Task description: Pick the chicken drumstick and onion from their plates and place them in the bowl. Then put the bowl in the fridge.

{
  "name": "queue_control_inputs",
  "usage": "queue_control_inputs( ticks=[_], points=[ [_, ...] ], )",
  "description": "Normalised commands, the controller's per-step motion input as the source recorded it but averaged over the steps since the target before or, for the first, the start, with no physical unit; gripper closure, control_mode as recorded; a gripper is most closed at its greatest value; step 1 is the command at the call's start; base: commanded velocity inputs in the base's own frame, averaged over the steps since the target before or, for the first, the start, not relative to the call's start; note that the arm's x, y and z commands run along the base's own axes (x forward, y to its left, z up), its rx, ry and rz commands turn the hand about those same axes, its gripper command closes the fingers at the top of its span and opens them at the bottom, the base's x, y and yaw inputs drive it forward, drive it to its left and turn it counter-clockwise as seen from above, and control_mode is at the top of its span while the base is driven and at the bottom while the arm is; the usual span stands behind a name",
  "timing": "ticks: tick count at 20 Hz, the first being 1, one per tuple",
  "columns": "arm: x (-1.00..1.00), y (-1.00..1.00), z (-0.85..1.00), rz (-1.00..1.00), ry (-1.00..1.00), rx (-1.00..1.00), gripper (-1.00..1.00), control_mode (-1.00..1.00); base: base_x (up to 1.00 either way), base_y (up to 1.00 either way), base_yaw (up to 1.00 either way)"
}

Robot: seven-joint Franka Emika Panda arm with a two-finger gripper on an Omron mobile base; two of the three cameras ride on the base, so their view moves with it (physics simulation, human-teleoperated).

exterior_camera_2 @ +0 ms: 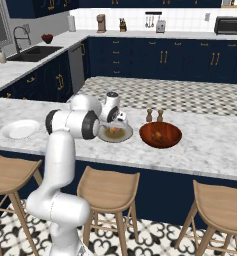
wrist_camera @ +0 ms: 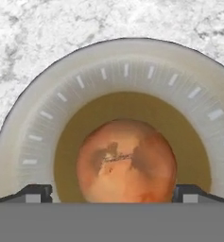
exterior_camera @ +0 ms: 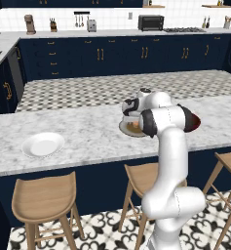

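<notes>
The pincer [wrist_camera: 111, 191] hangs just above the small round tan-orange onion [wrist_camera: 126, 160], jaws wide apart w/ one tip either side of it, nothing held yet. The onion sits centred on the grey-rimmed plate w/ olive-brown centre [wrist_camera: 108, 71], directly beneath. Step in hand looks like the onion pick. Next move probably calls for a straight drop, then closing on the ball w/o rolling it. Further off to one side stands the wide reddish-brown wooden bowl [exterior_camera_2: 160, 135], something small and brownish inside, likely the drumstick. Farthest the other way, on the marble counter [exterior_camera: 87, 127], lies the plain white plate [exterior_camera: 43, 144].
</notes>
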Motion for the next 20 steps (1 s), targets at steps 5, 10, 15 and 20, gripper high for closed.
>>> queue_control_inputs(
  ticks=[5, 10, 15, 20],
  points=[
    [0.15, 0.0, -0.28, 0.0, 0.01, 0.0, 1.0, -1.0, 0.0, 0.0, 0.0],
    [-0.26, 0.0, -0.19, 0.0, 0.04, 0.0, 1.0, -1.0, 0.0, 0.0, 0.0],
    [-0.39, 0.0, 0.2, -0.01, -0.02, 0.0, 1.0, -1.0, 0.0, 0.0, 0.0],
    [-0.52, -0.09, 0.8, -0.01, -0.13, -0.02, 1.0, -1.0, 0.0, 0.0, 0.0]
  ],
)
